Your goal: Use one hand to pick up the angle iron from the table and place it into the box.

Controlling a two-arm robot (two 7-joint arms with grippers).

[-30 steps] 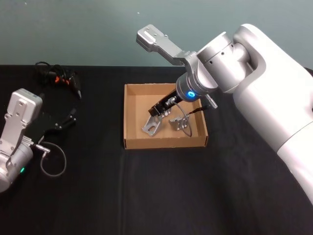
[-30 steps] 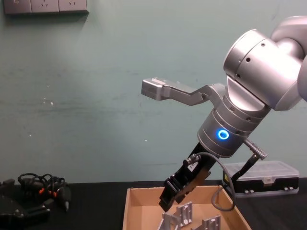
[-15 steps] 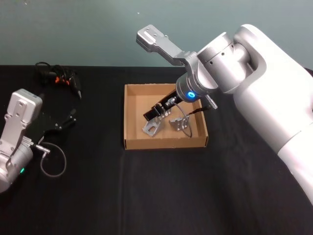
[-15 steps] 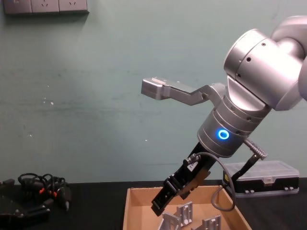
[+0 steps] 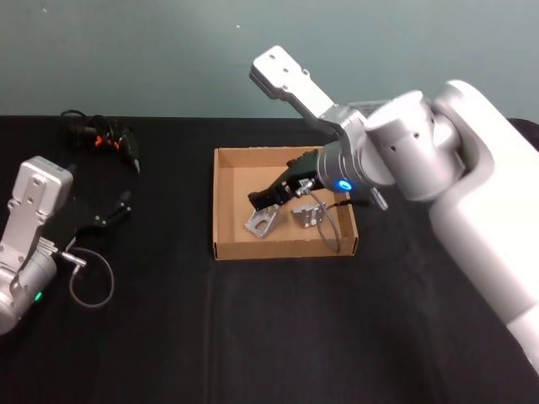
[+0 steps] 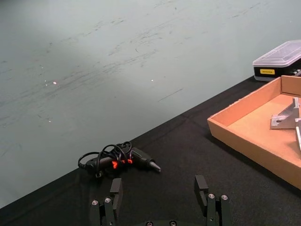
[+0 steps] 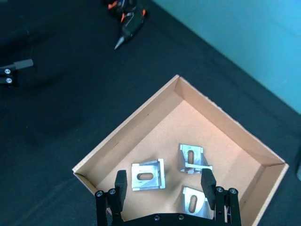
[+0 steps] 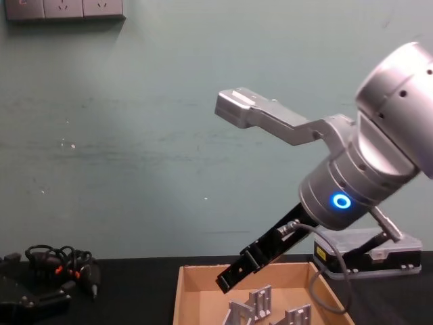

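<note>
Head view, right claw (image 5: 259, 199): open, empty, above box (image 5: 226, 202).
Angle irons (image 7: 148, 175): three lay inside box.
Left claw (image 6: 160, 200): open, empty, over tabletop (image 5: 278, 328).
Writing: none legible.

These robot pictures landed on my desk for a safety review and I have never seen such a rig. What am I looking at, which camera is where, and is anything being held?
It is a robot with two arms, each ending in a two-fingered tool. One picture looks down from its head, one looks forward from its chest, and one comes from each wrist. The right tool hangs open and empty above the cardboard box. The right wrist picture looks down into the box, where three angle irons lie. The left tool sits open and idle low over the black table on the left. Also on the table are a black glue-gun-like tool with a coiled cord at the far left and a clear-lidded plastic case behind the box. Nothing is held.
</note>
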